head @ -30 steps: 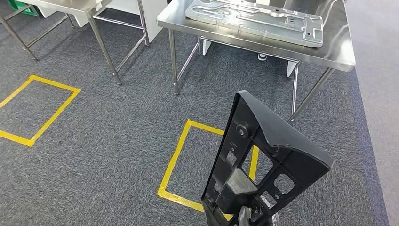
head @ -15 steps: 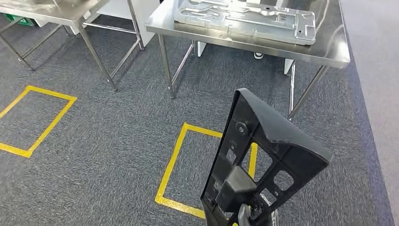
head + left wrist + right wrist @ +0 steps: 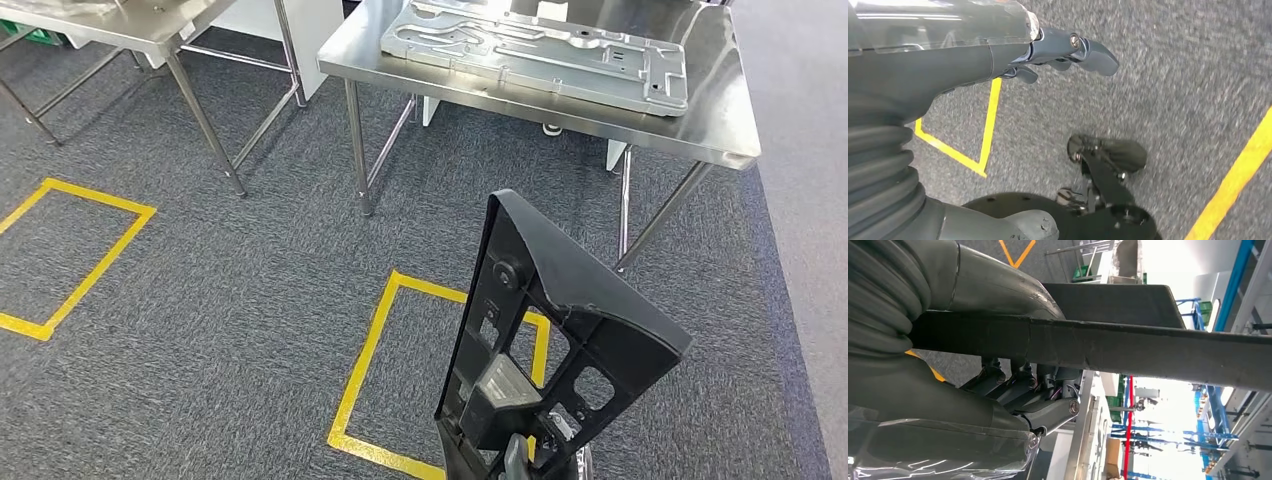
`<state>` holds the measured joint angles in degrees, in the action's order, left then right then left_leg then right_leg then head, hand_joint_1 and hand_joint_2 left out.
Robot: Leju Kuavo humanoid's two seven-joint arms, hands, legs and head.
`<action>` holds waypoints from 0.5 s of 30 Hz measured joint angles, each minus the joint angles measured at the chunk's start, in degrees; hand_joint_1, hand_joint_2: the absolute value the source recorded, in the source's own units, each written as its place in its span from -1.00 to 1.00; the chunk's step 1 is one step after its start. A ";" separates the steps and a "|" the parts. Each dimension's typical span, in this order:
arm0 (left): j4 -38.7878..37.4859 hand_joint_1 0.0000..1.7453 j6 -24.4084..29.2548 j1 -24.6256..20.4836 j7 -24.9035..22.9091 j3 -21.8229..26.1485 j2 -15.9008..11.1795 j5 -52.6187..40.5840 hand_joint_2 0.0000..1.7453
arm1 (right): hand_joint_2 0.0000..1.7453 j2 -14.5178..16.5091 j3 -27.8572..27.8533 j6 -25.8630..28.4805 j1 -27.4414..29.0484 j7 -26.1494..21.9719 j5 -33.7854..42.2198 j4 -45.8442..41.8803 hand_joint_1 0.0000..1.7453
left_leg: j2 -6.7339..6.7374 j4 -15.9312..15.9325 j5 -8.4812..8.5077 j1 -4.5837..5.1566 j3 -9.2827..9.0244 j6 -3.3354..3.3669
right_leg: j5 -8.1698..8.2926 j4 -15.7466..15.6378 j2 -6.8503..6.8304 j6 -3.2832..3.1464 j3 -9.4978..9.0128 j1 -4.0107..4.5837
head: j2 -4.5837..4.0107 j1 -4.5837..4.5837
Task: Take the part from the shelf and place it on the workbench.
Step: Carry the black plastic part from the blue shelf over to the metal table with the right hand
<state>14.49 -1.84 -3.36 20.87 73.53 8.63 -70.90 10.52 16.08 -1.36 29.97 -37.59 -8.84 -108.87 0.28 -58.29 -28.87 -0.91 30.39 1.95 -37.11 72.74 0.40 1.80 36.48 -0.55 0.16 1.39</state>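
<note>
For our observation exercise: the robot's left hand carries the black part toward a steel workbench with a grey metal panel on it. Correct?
Not quite: the right robot hand grips the black part, as the right wrist view shows. The left robot hand hangs with nothing in it. The workbench bears the grey metal panel.

Open carpet [image 3: 250, 290] up to the workbench [image 3: 715, 120]. Most of its top taken by a metal plate [image 3: 540, 45]; bare strip along the right edge, possibly narrow.
</note>
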 joint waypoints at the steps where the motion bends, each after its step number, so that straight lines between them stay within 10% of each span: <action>1: 0.00 -1.00 -0.04 0.04 -0.01 0.00 0.00 -0.04 1.00 | 1.00 -0.13 0.03 0.05 -0.03 0.01 -0.04 0.00 1.00 | 0.15 0.00 -0.40 -0.01 -0.45 -0.04 | 0.24 0.99 -0.07 0.10 1.46 -0.10 | 0.01 0.02; 5: -0.12 -1.00 -0.33 0.11 0.00 -0.01 0.05 -0.44 1.00 | 1.00 -0.74 0.83 0.38 -0.91 0.09 -0.37 -0.04 1.00 | 1.39 0.16 -2.60 0.04 -3.31 -0.69 | 9.05 -9.90 -2.60 -0.82 -0.20 0.28 | 0.00 -0.02; 10: -0.23 -1.00 -0.61 -0.45 -0.02 -0.05 -0.01 -0.87 1.00 | 1.00 -1.43 2.65 3.48 -2.29 0.44 -2.19 -0.38 1.00 | 2.62 -0.36 -3.75 0.32 -5.70 -2.50 | 10.22 -13.37 -2.54 -2.74 -1.88 0.77 | 0.01 0.08; 15: -0.28 -1.00 -0.84 -0.55 -0.09 -0.09 -0.05 -1.16 1.00 | 1.00 -2.39 5.18 5.05 -4.17 1.05 -2.26 -0.40 1.00 | 0.40 -14.38 -9.22 0.13 2.80 -3.12 | 9.06 -13.75 -0.63 -4.02 -3.82 0.58 | 0.01 -0.63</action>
<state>14.21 -2.67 -3.91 20.78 73.44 8.58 -72.06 8.14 21.26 3.69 25.80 -36.53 -11.10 -109.27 0.68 -72.66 -38.08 -0.78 33.19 -1.17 -28.05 58.99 -0.23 -2.21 32.66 0.03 0.17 0.76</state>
